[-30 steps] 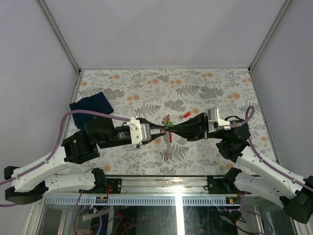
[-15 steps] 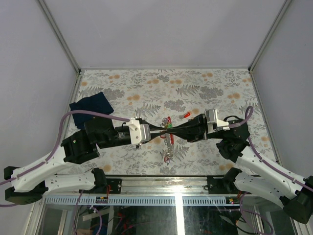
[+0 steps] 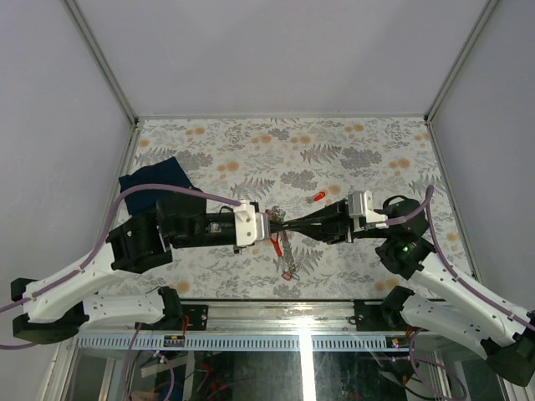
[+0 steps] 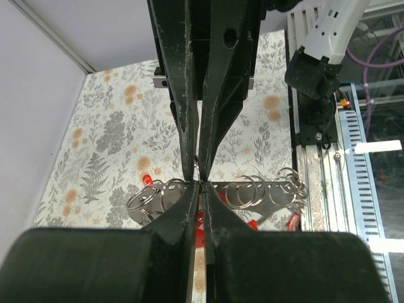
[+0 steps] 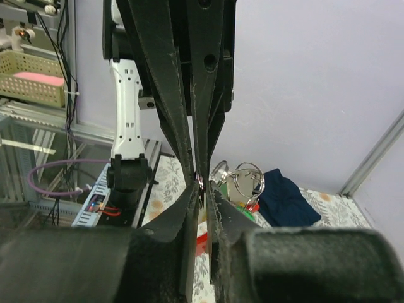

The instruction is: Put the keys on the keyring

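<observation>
Keyring (image 4: 243, 189), thin metal w/ round wire loops, pinched tight in L jaws; R jaws slightly parted.

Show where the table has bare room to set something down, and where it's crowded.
Bare: the far strip of the table beyond the dark blue cloth and the loose red-tagged key, and the far right corner. Crowded: the near middle, where the left pincer and right pincer meet above the hanging keyring.

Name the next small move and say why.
Probably draw the right gripper straight back: its jaws stand slightly apart, while the left gripper is shut on the keyring, so the left alone seems to hold it.
</observation>
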